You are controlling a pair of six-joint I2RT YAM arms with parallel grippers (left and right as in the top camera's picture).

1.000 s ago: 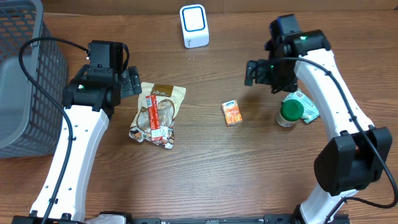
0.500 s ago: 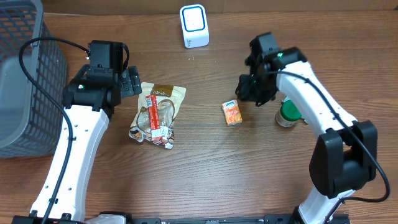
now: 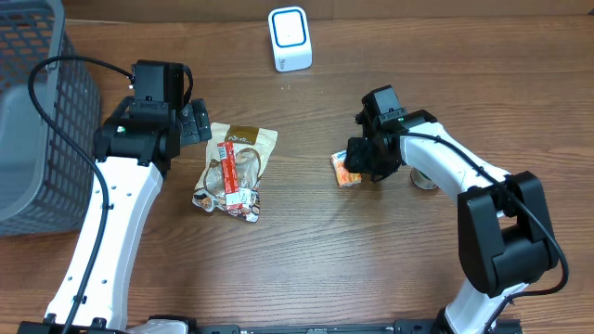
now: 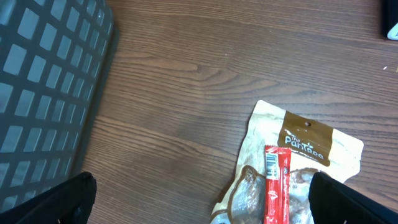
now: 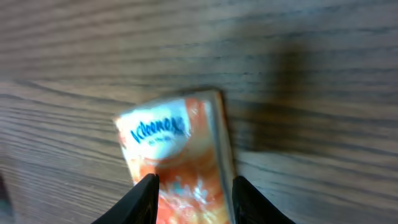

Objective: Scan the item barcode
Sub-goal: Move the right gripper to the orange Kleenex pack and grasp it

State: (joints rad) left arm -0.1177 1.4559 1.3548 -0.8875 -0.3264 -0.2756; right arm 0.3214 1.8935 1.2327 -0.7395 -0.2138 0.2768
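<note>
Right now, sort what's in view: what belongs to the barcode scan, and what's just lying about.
For the job:
- tissue pack
- right end effector, closing on the pack
- scanner

Lying about:
- snack bag
- jar, mostly hidden by the arm
- basket
- left end effector, open, holding nothing

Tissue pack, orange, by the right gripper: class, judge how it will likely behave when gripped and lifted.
The tissue pack looks small and flat, so it is probably light for its size. Its printed wrapper looks like thin film, suggesting a soft body that may give when the right gripper squeezes it, and it could be slippery. Lying flat, it is unlikely to roll.
</note>
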